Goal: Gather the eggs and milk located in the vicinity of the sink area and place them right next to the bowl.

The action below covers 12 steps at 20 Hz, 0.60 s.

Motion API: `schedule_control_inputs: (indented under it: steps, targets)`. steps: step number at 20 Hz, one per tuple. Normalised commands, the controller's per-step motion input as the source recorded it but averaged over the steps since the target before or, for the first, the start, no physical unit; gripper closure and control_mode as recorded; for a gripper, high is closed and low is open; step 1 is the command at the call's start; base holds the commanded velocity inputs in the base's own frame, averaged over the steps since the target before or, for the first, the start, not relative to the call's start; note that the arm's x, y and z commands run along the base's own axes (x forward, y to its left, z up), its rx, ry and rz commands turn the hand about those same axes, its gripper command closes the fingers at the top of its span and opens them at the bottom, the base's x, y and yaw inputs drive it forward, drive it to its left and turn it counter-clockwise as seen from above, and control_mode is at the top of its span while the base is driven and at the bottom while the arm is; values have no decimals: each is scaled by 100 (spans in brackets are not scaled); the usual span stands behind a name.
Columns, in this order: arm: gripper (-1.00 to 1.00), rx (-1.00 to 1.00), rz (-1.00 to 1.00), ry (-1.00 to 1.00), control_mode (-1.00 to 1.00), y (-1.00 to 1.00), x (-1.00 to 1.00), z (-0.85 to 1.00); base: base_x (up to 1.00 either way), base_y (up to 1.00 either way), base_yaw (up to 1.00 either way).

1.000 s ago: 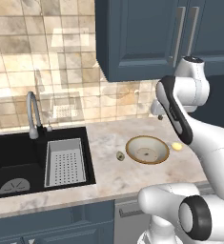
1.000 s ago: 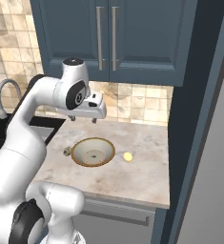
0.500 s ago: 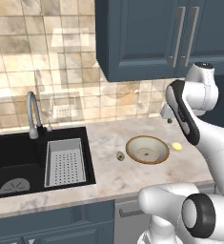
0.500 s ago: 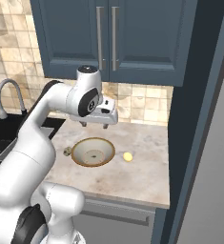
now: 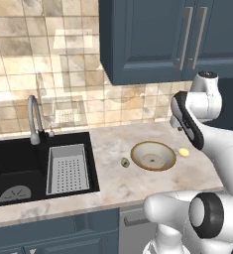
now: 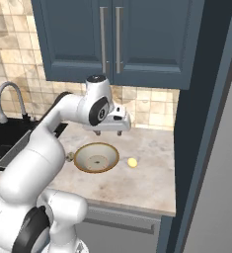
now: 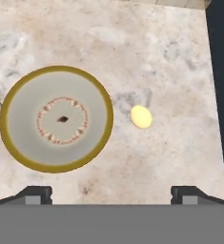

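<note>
The wide cream bowl (image 5: 144, 152) with a brown rim sits empty on the marble counter right of the sink. A yellow egg (image 5: 184, 152) lies just right of it, close to the rim but apart. A small speckled greenish egg (image 5: 125, 162) rests at the bowl's left side. My gripper (image 6: 108, 132) hangs open and empty above the counter, over the bowl's (image 6: 88, 153) far right edge and the yellow egg (image 6: 132, 161). Looking down from the hand, the bowl (image 7: 23, 119) is at the left, the yellow egg (image 7: 141, 116) near the middle, and the gripper (image 7: 112, 194) spread wide.
The black sink (image 5: 14, 158) with its curved silver faucet (image 5: 33, 116) and grey perforated strainer basket (image 5: 66, 168) lies to the left. Dark blue wall cabinets (image 6: 112, 39) hang overhead. A tall dark panel (image 6: 196, 123) bounds the counter on the right.
My arm has swung to the right and the hand has dropped a little, moving from over the middle of the bowl to over its right side. Bowl and eggs have stayed put.
</note>
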Motion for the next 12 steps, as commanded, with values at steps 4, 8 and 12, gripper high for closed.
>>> schedule_control_inputs:
  steps: [4,8,12]
  targets:
    - [-100,0,0,1,-100,-33,32,-30,0,0,0]
    - [-100,1,0,0,-100,-45,36,-38,0,0,0]
    - [-100,1,3,0,-100,-28,35,-27,0,0,0]
